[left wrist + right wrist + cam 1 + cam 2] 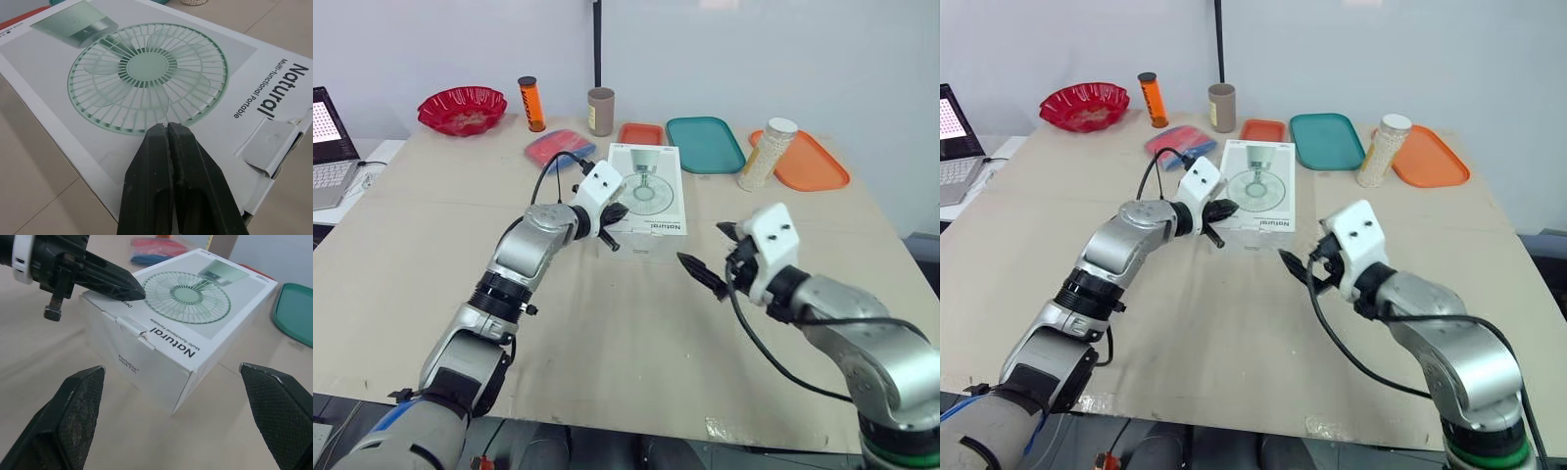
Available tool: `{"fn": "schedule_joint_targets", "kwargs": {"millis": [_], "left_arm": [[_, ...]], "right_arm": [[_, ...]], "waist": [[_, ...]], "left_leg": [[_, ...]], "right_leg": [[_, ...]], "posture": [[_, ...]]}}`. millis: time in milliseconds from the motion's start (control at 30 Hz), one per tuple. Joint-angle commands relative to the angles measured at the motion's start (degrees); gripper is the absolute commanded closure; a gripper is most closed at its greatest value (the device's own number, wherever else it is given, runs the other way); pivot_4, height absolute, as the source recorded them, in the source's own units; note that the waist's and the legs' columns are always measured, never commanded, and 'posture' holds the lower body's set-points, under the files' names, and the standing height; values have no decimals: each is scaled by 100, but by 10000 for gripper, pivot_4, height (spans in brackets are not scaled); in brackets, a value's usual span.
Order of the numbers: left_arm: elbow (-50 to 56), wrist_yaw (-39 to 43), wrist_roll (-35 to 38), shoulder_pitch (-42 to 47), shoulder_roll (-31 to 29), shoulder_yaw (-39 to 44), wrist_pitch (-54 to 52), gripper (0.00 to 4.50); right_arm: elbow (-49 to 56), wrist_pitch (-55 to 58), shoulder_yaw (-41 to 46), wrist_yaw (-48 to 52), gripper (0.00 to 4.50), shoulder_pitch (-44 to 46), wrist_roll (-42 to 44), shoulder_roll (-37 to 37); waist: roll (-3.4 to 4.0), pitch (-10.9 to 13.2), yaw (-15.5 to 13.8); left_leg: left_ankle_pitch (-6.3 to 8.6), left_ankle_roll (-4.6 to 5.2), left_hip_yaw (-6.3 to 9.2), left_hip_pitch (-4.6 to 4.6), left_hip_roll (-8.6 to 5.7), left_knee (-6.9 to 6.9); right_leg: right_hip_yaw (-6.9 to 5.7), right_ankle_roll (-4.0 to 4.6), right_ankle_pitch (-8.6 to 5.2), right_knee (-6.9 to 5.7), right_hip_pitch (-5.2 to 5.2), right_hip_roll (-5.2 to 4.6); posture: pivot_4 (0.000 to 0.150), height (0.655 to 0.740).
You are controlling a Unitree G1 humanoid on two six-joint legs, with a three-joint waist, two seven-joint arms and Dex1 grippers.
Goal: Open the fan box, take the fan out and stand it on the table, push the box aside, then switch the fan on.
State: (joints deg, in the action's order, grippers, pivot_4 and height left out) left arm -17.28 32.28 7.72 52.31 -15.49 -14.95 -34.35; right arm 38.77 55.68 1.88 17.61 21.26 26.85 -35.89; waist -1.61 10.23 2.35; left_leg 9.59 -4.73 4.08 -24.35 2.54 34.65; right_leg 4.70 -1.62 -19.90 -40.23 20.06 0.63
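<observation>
Right wrist view: white fan box (186, 328), green fan picture, "Natural" lettering.

The fan box (195, 340) is white cardboard, smooth, with a faint sheen over its printed top. The desk (636, 333) under it is pale, matt board. The left gripper (167, 128) has fingers (146, 196) of dull, scuffed black plastic. On the right gripper (171, 367) the pads (73, 411) are black and rough, finely pebbled. The red bowl (462, 108) looks like glossy plastic, and the teal tray (705, 143) like smooth plastic.
</observation>
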Motion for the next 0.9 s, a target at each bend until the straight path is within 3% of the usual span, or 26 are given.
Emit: {"fn": "schedule_joint_targets", "kwargs": {"millis": [33,500,900], "left_arm": [[-10,144,-121,-65,18,-93,-157,43342],[137,116,-254,-176,207,-44,-207,43342],[192,145,-323,-257,225,-1,-209,43342]], "right_arm": [[-203,94,-370,-71,0,509,-285,-10],[-2054,-778,-1348,250,0,1469,-1236,617],[-2523,-1074,-1355,480,0,1633,-1641,840]], "waist": [[0,0,4],[0,0,8],[1,0,19]], "left_leg": [[0,0,0,1,1,0],[0,0,3,-2,0,1],[0,0,3,-3,1,-1]], "right_leg": [[0,0,0,-1,0,1],[-3,1,0,-1,0,-1],[-4,1,0,0,1,-2]], "posture": [[1500,7400],[1500,7400],[1500,7400]]}}
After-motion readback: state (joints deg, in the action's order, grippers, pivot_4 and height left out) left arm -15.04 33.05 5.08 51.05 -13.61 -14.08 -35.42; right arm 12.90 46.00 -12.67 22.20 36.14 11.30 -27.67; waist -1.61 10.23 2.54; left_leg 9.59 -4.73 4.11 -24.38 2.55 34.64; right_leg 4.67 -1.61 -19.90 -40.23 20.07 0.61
